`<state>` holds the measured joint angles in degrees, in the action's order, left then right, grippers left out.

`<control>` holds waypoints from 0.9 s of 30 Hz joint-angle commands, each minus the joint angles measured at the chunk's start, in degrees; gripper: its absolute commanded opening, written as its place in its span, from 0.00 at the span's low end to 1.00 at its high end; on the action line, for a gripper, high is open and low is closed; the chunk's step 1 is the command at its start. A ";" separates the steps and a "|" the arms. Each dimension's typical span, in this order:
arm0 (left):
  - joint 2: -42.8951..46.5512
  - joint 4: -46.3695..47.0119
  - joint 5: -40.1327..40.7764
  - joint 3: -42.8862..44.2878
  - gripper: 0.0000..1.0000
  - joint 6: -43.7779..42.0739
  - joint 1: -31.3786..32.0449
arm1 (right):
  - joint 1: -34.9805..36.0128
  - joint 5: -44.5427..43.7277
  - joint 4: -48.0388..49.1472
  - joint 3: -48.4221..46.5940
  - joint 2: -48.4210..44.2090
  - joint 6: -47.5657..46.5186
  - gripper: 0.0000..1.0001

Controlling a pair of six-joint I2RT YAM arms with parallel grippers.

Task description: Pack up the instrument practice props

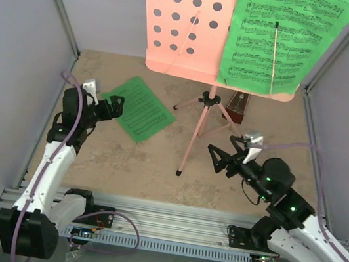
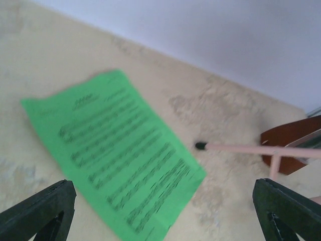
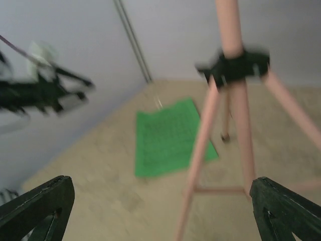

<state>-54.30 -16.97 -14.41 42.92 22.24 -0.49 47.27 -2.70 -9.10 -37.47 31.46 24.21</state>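
Seen from above, packing looks barely begun, a loose green page (image 1: pixel 139 109) on the table (image 1: pixel 148 173) beside the left end effector (image 1: pixel 113 106); its wrist view shows fingers wide apart, empty, due to descend; the right end effector (image 3: pixel 160 211), equally open and empty, faces the pink music stand (image 3: pixel 233 100).

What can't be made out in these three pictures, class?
Metronome: top view, mostly hidden behind the music stand; left wrist view, cut by the right edge.
Music stand's desk: top view, cut off by the upper edge.
Loose green sheet: right wrist view, notes lost to blur.
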 commanded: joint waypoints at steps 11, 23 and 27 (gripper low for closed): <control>5.71 10.64 -3.18 -0.71 0.99 -7.75 -0.04 | -1.15 6.10 26.32 19.04 19.55 6.43 0.82; 8.47 8.45 1.79 -0.90 0.99 -9.44 0.01 | 0.55 7.59 42.45 17.67 42.49 12.19 0.66; 8.96 7.95 2.85 -0.79 0.99 -10.24 -0.02 | 1.04 7.54 44.66 15.73 48.97 14.61 0.50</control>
<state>-46.19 -8.73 -13.58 42.63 13.67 -0.47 47.64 4.75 29.21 -19.38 75.92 35.83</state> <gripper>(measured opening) 0.992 0.555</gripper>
